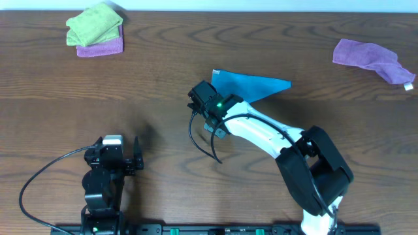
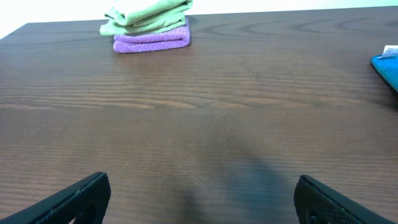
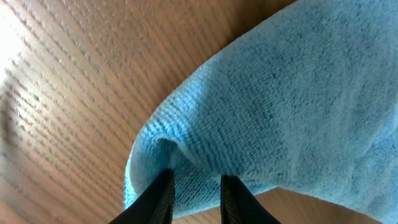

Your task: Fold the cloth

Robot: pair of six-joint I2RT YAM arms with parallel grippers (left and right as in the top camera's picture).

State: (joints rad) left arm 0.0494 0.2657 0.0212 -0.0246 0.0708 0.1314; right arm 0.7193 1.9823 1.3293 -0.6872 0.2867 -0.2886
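The sky-blue cloth (image 1: 247,85) lies near the table's middle, showing as a folded triangle pointing right. Part of it is hidden under my right arm. My right gripper (image 1: 210,112) is at its left end. In the right wrist view the fingers (image 3: 194,190) are part open at a bunched corner of the cloth (image 3: 280,106), not yet gripping it. A blue edge of the cloth shows at the far right of the left wrist view (image 2: 387,67). My left gripper (image 1: 112,158) rests near the front left, open and empty (image 2: 199,202).
A lime-green cloth (image 1: 95,23) lies folded on a purple cloth (image 1: 101,46) at the back left, also seen in the left wrist view (image 2: 151,40). Another purple cloth (image 1: 372,57) lies crumpled at the back right. A black cable (image 1: 199,143) loops by my right arm.
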